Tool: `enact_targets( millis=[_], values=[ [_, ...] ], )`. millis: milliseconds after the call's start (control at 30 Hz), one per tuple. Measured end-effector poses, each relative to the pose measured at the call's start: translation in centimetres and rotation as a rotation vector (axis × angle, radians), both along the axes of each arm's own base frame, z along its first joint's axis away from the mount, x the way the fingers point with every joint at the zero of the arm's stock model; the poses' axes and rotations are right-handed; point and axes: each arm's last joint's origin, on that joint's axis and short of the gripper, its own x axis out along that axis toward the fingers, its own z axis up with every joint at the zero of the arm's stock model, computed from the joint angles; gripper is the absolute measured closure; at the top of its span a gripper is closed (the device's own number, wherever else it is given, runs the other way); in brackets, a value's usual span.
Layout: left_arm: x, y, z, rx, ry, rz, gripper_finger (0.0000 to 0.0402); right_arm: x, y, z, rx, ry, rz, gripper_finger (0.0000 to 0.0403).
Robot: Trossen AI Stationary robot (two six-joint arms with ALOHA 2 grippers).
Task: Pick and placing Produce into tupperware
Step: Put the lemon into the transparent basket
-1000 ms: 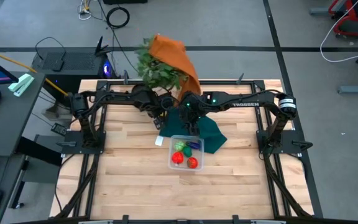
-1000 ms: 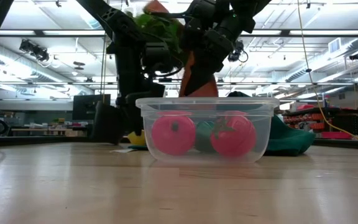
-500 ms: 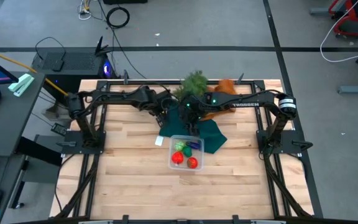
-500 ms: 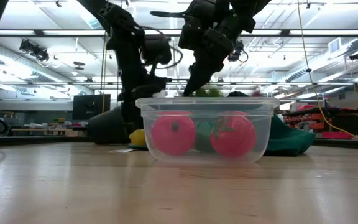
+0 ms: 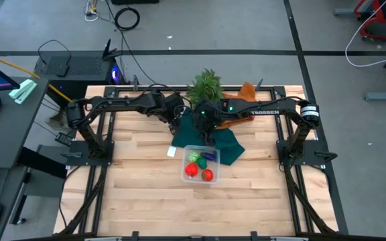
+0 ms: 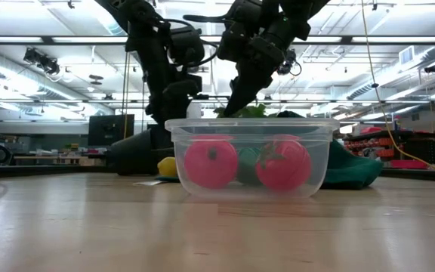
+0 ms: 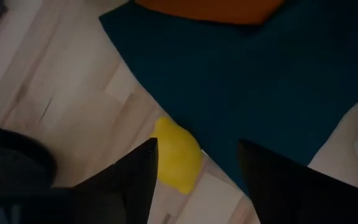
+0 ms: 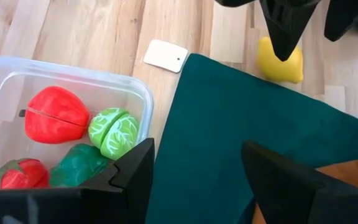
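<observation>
Five pieces of produce sit in the tupperware (image 5: 200, 165), and that is what we meet first coming in from the near edge of the table (image 5: 146, 201). We see two red ones (image 8: 56, 116) on the near side, a light green cabbage-like piece (image 8: 114, 130) beside them and a darker green one (image 8: 78, 164) and a purple one tucked in with them. From the low view the clear container (image 6: 250, 155) stands flat on the wood, with two pinkish-red pieces pressed up against its front wall.

Moving back, we come to the white block (image 8: 165, 55), lying on the bare wood just off the container's far left corner. Beside it spreads the dark teal cloth (image 8: 247, 130), and the container's far edge touches or overlaps that cloth.

Next up, the yellow lemon (image 7: 176, 155) rests on the wood right at the cloth's edge, outside the container. We have the left gripper (image 7: 194, 165) hovering directly above it, fingers spread apart with the lemon showing between them, nothing clamped. From the other arm's camera the same lemon (image 8: 279, 60) sits under those dark fingertips.

Right gripper (image 8: 194, 165) now: we see it over the cloth just past the container, fingers apart and empty.

Farthest back, the leafy green plant (image 5: 204, 86) and an orange cloth (image 5: 243, 94) lie at the table's far edge.
</observation>
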Motion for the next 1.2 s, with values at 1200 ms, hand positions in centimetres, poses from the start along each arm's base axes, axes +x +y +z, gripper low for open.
enact_targets(
  millis=[1200],
  values=[
    [0.4, 1.2, -5.5, -0.148, 0.166, 0.162, 0.0065, 0.0, 0.0, 0.0, 0.002, 0.005, 0.001, 0.0199]
  ],
)
